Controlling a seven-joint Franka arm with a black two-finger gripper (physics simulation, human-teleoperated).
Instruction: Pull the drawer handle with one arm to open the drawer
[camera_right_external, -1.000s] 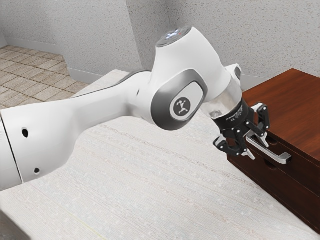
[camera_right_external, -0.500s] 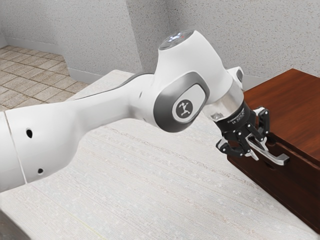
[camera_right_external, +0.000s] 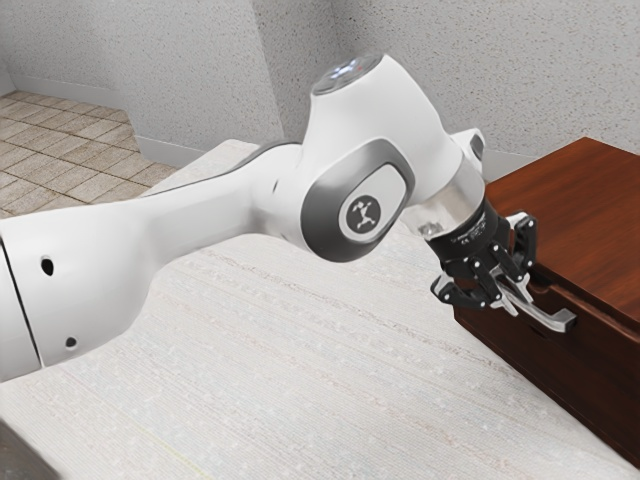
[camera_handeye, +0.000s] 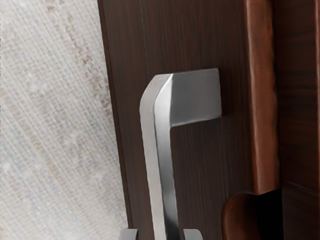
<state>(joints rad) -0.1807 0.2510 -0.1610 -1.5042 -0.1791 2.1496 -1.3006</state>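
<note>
Black gripper (camera_right_external: 505, 285), spread wide a second ago, has narrowed to clamp the steel drawer handle (camera_right_external: 548, 315) on the front of the dark wooden cabinet (camera_right_external: 590, 200) (drawer seemingly slightly open), so the pull looks to have begun.

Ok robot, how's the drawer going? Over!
Gripper at the handle's end. Drawer looks pulled out a little. Nothing seen blocking it. Over.
</note>
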